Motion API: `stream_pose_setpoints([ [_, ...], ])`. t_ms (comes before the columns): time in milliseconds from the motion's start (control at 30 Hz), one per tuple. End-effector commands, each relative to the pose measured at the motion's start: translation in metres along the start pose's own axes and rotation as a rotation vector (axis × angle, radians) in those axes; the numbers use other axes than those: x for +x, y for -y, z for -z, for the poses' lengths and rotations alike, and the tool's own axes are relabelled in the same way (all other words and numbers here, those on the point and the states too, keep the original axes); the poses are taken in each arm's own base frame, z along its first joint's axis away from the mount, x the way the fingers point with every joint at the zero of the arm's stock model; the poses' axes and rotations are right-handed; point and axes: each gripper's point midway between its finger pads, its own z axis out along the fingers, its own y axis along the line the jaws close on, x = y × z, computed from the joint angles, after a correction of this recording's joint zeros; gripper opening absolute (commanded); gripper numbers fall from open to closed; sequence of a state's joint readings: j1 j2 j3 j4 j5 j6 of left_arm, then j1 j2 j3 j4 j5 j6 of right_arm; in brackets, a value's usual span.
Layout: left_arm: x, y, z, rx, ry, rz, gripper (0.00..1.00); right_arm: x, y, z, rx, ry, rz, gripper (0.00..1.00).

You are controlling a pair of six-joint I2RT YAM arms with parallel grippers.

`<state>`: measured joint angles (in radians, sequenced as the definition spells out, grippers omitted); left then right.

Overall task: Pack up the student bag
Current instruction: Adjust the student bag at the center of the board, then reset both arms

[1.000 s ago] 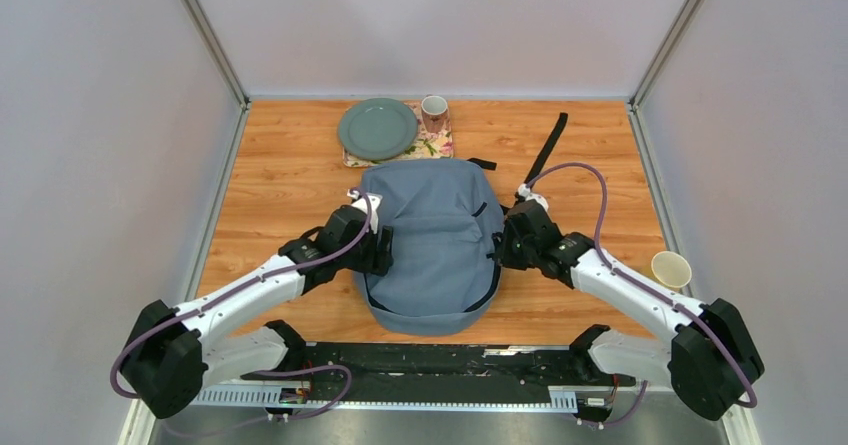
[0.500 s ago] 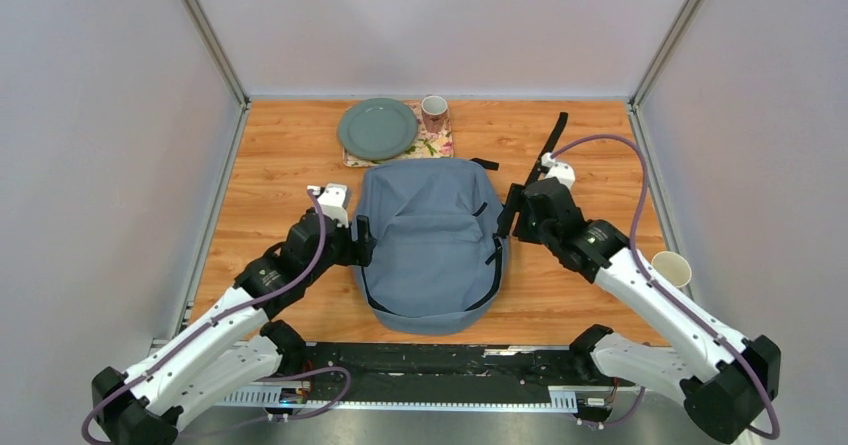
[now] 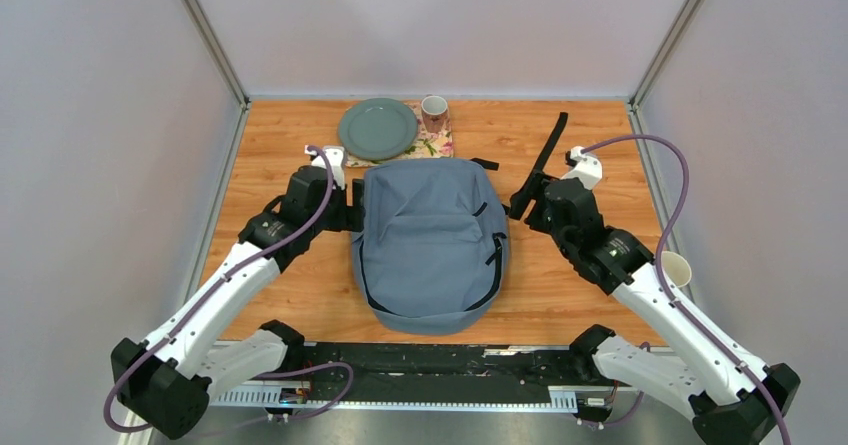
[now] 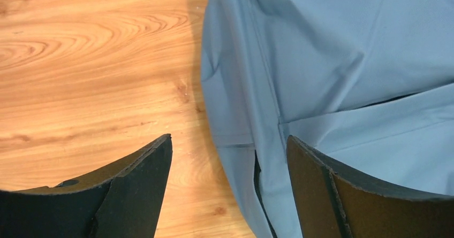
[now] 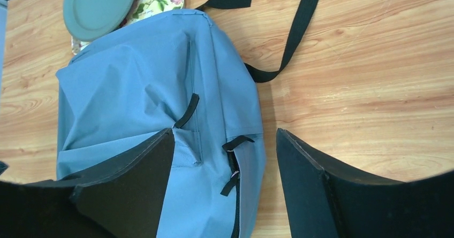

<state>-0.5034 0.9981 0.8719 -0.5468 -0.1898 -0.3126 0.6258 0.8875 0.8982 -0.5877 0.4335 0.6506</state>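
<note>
The student bag (image 3: 430, 240), grey-blue with dark zips, lies flat in the middle of the table, top end to the front. My left gripper (image 3: 352, 205) hovers open at its rear left edge. In the left wrist view the bag's side seam (image 4: 251, 141) runs between the spread fingers (image 4: 134, 190), which hold nothing. My right gripper (image 3: 520, 203) is open beside the bag's rear right edge. In the right wrist view the side zip with two black pulls (image 5: 231, 182) lies between the fingers (image 5: 332, 190), untouched. A black strap (image 3: 548, 150) trails off to the back right.
A green plate (image 3: 377, 129) and a mug (image 3: 434, 113) sit on a floral cloth (image 3: 432, 145) just behind the bag. A paper cup (image 3: 672, 268) stands by the right wall, close to the right forearm. Grey walls enclose the table on three sides.
Both arms have moved rearward along the bag's sides. The right gripper has opened and pulled away from the bag's right edge; the left jaws have spread a little wider.
</note>
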Motion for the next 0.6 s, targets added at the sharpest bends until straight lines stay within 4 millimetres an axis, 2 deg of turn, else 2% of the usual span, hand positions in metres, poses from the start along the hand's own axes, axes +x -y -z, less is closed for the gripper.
stream_pose_setpoints([
  [0,-0.023,0.013,0.019,0.068,0.037,0.058,0.86,-0.020,0.005,0.001,0.058,0.072,-0.041,0.74],
  [100,-0.021,0.010,0.027,0.053,0.033,0.100,0.86,-0.020,0.026,-0.005,0.171,0.119,-0.075,0.76],
  [133,-0.020,0.008,0.029,0.040,0.030,0.113,0.86,-0.032,0.036,-0.007,0.228,0.190,-0.081,0.76],
  [233,-0.017,0.011,0.036,0.059,0.013,0.141,0.86,-0.047,0.056,-0.010,0.366,0.306,-0.135,0.78],
  [300,-0.010,0.010,0.037,0.055,-0.020,0.135,0.86,-0.054,0.051,-0.016,0.366,0.330,-0.177,0.79],
  [367,-0.003,0.007,0.038,0.044,-0.048,0.109,0.86,-0.063,0.035,-0.027,0.335,0.339,-0.195,0.80],
  [433,-0.004,0.002,0.039,0.018,-0.039,0.111,0.86,-0.063,0.028,-0.038,0.353,0.321,-0.159,0.80],
  [467,-0.007,0.001,0.042,0.015,-0.022,0.117,0.86,-0.077,0.020,-0.036,0.344,0.338,-0.162,0.80],
  [567,-0.020,0.003,0.050,0.039,0.038,0.118,0.87,-0.090,0.014,-0.037,0.369,0.350,-0.131,0.80],
])
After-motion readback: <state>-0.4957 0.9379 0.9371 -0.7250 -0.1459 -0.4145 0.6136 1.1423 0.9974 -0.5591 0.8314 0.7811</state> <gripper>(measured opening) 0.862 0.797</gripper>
